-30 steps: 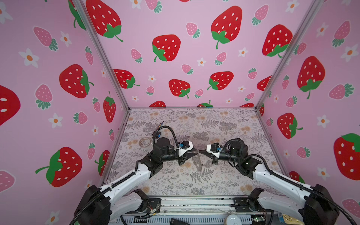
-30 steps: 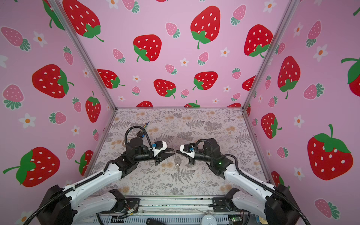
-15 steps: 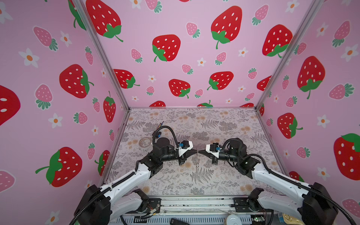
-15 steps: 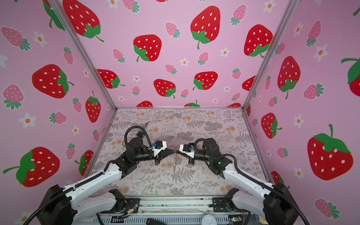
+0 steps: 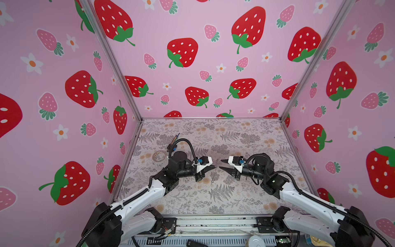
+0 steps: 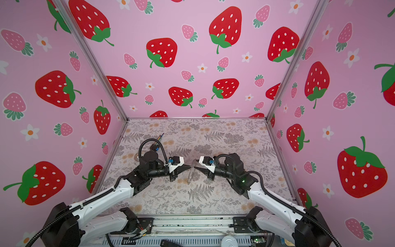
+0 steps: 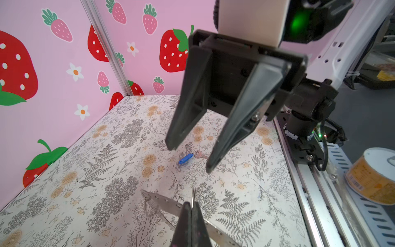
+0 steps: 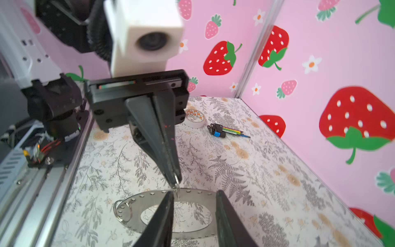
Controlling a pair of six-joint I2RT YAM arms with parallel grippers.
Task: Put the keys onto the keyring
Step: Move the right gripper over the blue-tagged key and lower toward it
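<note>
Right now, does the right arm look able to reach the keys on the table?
Probably yes: the right end effector hangs open and empty near the keys, which lie bare on the table with nothing visibly between them.

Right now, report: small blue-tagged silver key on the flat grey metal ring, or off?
Off. The blue-tagged key lies on the floral mat, apart from the grey ring.

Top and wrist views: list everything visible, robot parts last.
flat grey metal keyring with rim holes: one, grey, held aloft.
blue plastic tag with small silver key: one, blue-silver, lying on floral table.
pale tape roll with orange print: one, white-orange, table's left side.
plastic plug with coloured wires: one, black-blue, near the roll.
white-lidded tin: one, orange label, off the table's front edge.
left tool: one, black, shut on keyring.
right tool: one, black, open, facing keyring.
</note>
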